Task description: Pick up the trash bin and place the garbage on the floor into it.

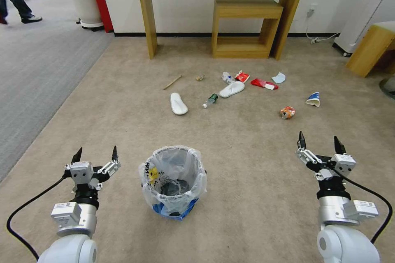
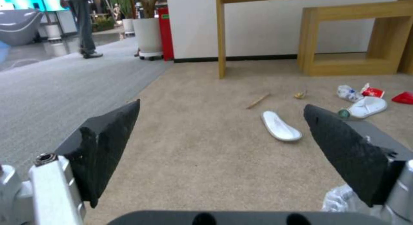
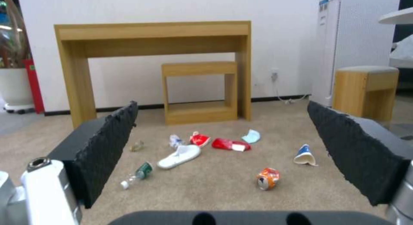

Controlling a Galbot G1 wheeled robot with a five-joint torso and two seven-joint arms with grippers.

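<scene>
Two open, empty hands flank the trash bin (image 1: 173,181); left hand (image 1: 95,157) sits nearer than right hand (image 1: 321,143).

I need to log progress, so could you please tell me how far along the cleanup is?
Barely begun. The trash bin stands on the carpet between the arms, not lifted. The left gripper and right gripper hover open and empty either side of it. All the litter is left: two white slippers, the bottle, stick, red wrappers, orange can, paper cup and mask.
</scene>
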